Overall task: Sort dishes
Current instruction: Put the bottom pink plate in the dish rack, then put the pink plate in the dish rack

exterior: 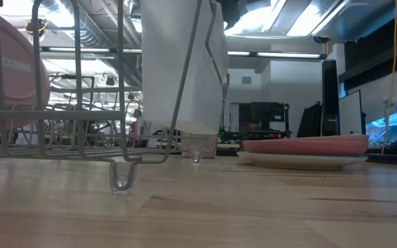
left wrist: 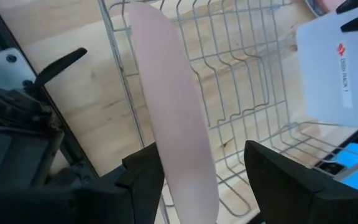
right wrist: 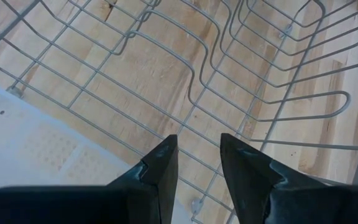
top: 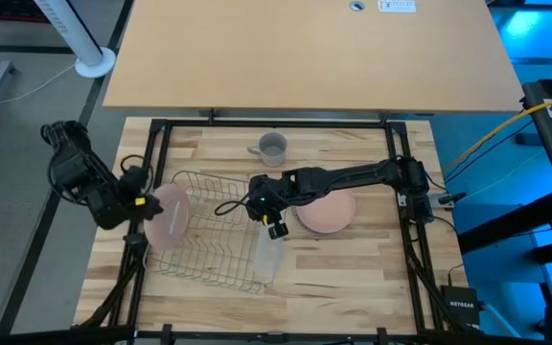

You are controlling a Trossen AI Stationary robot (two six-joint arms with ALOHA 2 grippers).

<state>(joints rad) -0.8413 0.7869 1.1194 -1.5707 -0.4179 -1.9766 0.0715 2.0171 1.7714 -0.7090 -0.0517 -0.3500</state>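
Note:
A salmon-pink plate point(top: 168, 213) stands on edge, leaning, at the left end of the wire rack point(top: 214, 230). My left gripper point(left wrist: 197, 152) is open, with one finger on each side of this plate point(left wrist: 173, 93). A white plastic holder stands in the rack's right end, and it also shows in the low view point(exterior: 178, 69). My right gripper point(top: 274, 228) hangs just over it, fingers point(right wrist: 199, 146) a little apart, with the holder point(right wrist: 42, 155) beside one finger. A second pink plate point(top: 326, 211) lies flat on the table to the right of the rack. My left gripper's fingers come steeply down from the table's left side and straddle the pink plate's rim point(left wrist: 188, 186). One finger point(left wrist: 145, 180) is right at the plate's face, but I cannot tell whether it touches. The other finger point(left wrist: 278, 180) stands apart from the plate.
A grey mug point(top: 272, 147) stands behind the rack, near the table's far edge. The black frame rails point(top: 151, 172) run along the table's left and right sides. Bare wood shows in front of the rack point(top: 353, 278).

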